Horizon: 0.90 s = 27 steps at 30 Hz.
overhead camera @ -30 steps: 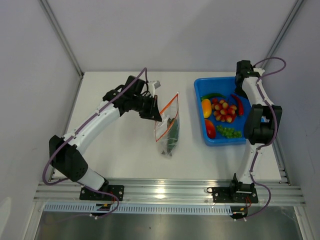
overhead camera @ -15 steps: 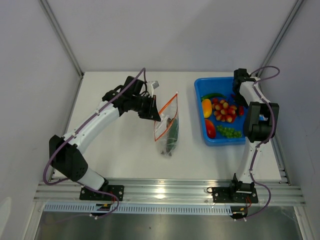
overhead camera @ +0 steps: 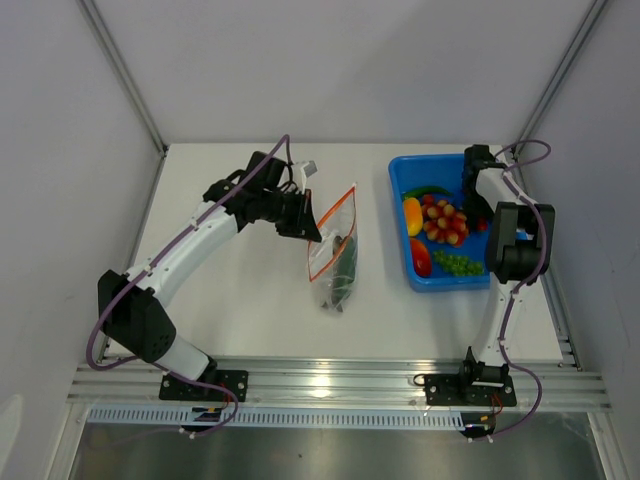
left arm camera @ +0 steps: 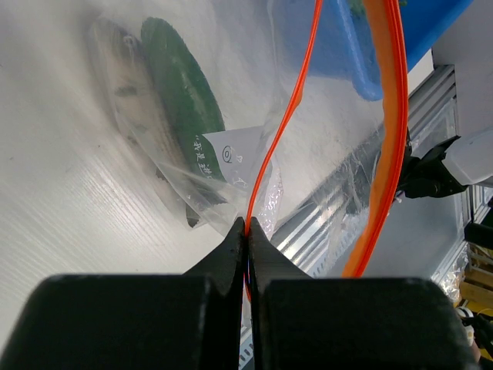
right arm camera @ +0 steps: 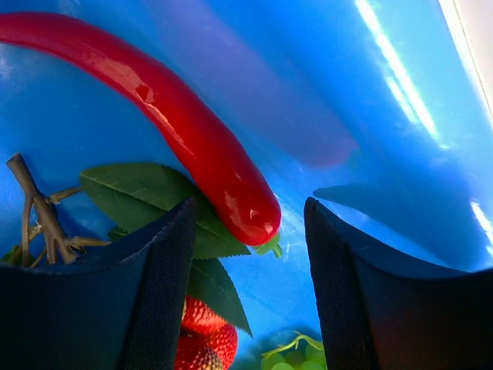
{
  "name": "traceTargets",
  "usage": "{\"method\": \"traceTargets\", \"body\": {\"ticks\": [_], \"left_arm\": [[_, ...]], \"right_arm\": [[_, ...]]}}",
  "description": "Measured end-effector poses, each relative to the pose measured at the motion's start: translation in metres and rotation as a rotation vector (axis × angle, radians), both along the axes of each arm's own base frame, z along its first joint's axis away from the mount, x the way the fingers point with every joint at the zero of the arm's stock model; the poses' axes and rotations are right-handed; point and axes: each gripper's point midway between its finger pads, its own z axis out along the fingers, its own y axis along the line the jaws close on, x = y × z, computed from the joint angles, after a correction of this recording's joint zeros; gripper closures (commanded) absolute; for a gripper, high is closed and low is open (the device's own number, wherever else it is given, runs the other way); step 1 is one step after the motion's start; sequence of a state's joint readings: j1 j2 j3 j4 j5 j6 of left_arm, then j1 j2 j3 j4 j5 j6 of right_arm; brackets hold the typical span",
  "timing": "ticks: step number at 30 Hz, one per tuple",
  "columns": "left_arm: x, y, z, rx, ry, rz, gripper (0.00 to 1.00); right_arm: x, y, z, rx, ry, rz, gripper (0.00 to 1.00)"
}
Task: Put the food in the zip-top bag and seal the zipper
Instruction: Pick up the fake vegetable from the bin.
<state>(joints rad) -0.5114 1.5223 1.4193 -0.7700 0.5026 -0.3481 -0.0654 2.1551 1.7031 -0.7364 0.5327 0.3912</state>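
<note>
Left gripper (left arm camera: 247, 231): clenched on one thin orange lip of the zipper (overhead camera: 335, 205), holding the bag's mouth up off the surface.
Zip-top bag (overhead camera: 337, 250): mid-table between the two arms, its lower end resting on the table (overhead camera: 240, 310). The cucumber (left arm camera: 181, 100) and grey fish (left arm camera: 127, 108) lie inside it, side by side.
Right gripper (right arm camera: 248, 212): jaws apart and lowered into the blue tub (overhead camera: 400, 175). The tip of the red pepper (right arm camera: 185, 131) lies between its fingers, with nothing gripped.
Food in the tub: mango (overhead camera: 412, 215), strawberries, grapes (overhead camera: 458, 264).
</note>
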Motion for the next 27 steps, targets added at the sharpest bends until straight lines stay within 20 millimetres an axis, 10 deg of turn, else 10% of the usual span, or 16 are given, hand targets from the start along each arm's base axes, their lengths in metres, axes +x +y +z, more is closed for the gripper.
{"method": "traceTargets", "body": {"ticks": [9, 16, 27], "left_arm": [[0.002, 0.002, 0.001, -0.005, 0.002, 0.004, 0.99], [0.002, 0.003, 0.001, -0.006, 0.004, 0.008, 0.99], [0.001, 0.003, 0.001, -0.01, 0.009, 0.004, 0.99]], "right_arm": [[-0.003, 0.004, -0.017, -0.004, 0.038, 0.025, 0.45], [-0.002, 0.002, -0.02, -0.027, 0.033, 0.044, 0.74], [-0.01, 0.01, -0.013, -0.071, 0.08, 0.083, 0.91]]}}
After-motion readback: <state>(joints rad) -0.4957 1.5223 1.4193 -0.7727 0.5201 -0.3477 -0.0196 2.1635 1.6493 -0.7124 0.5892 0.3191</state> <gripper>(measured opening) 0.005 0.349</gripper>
